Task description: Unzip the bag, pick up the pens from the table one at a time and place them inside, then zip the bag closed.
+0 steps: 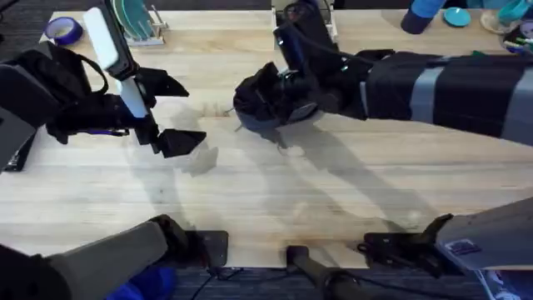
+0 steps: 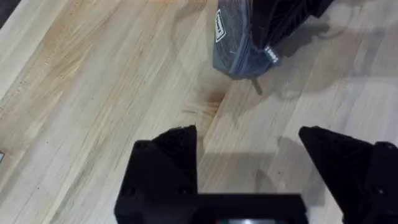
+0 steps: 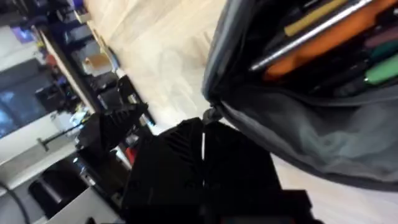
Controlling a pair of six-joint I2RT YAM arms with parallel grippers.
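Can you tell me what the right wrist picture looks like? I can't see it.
The right pincer is shut on the zipper pull of the open grey bag. Inside lie an orange pen and other pens. The table stretches behind.

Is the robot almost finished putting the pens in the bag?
Nearly. Done: the bag is open, and an orange pen lies inside with other pens. In hand: the right gripper is shut on the zipper pull at the bag's end; the left gripper hangs open over the bare table. Left: zipping the bag closed.
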